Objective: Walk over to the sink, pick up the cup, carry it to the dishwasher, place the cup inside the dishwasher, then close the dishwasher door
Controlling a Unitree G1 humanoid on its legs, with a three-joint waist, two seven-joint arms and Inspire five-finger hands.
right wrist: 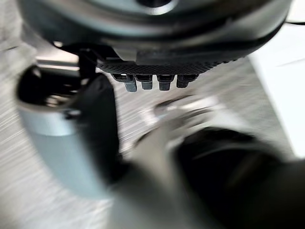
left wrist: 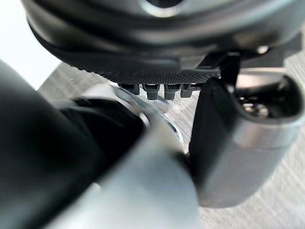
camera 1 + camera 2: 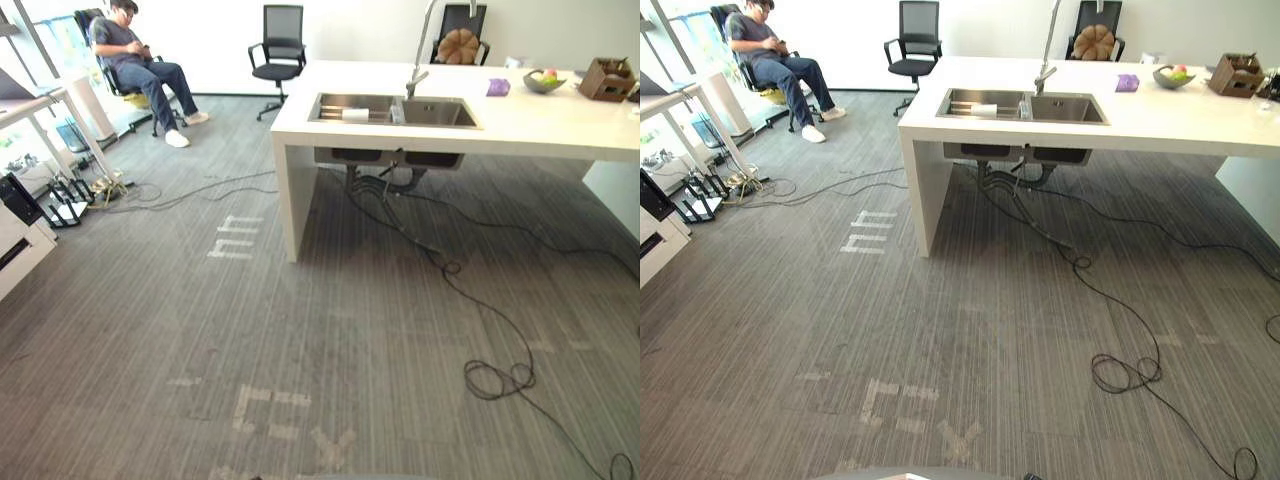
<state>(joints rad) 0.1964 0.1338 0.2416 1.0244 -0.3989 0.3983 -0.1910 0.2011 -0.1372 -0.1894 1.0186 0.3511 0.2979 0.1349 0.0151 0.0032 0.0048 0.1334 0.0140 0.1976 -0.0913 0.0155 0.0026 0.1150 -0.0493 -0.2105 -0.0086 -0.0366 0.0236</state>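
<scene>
The left hand (image 2: 152, 89) and right hand (image 1: 145, 82) hang relaxed and empty, and the cup (image 3: 355, 114), apparently the white item in the sink (image 3: 440, 113) at upper centre, lies well apart, so the walk should end square to the counter (image 3: 530, 130).

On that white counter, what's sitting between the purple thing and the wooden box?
A grey bowl holding fruit, apart from both the purple thing and the wooden box. Both eye views show it.
</scene>
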